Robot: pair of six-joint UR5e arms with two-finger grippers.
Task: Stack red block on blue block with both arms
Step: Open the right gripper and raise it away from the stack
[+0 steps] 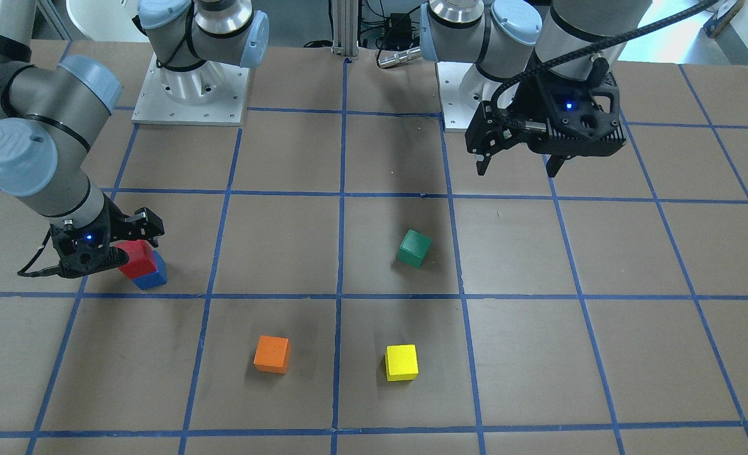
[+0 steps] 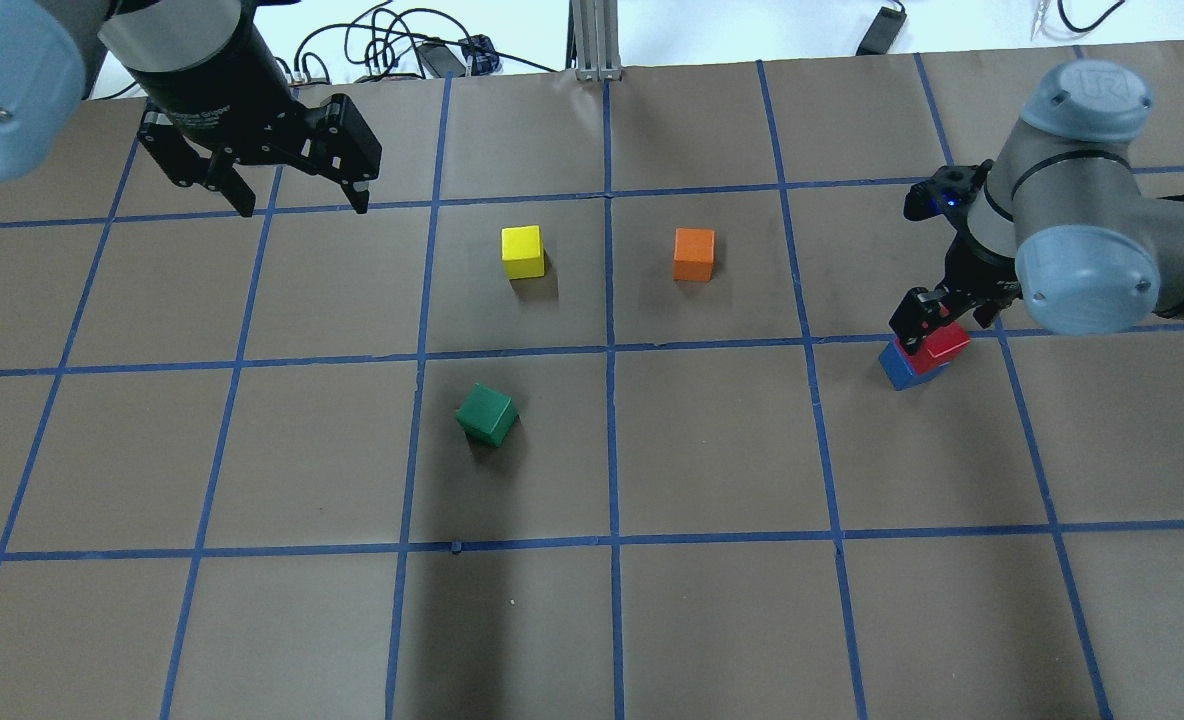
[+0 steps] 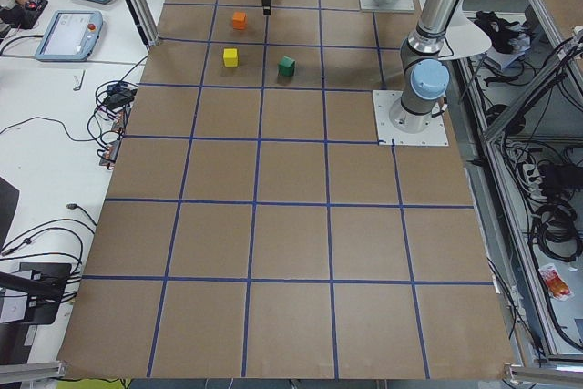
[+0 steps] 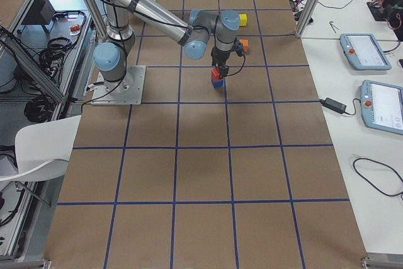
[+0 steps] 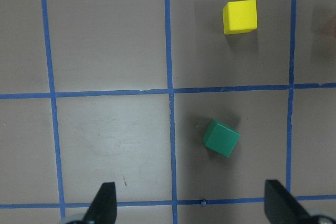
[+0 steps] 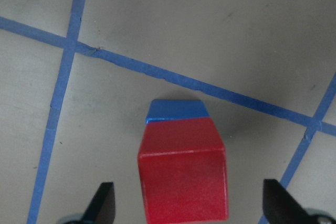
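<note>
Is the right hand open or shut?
Open. The right hand has gaps between both fingers and the red block, which sits on the blue block.

The small red block (image 1: 136, 258) sat on top of the small blue block (image 1: 153, 278), both matte cubes. The right gripper (image 6: 188, 205) straddled the red block, fingers spread clear of its sides. The left gripper (image 2: 302, 208) hung spread, well apart.

Matt paint, dull paper
The red block (image 6: 182, 177) and blue block (image 6: 176, 109) look smooth and matt; the brown tabletop (image 6: 210, 24) looks papery.
</note>
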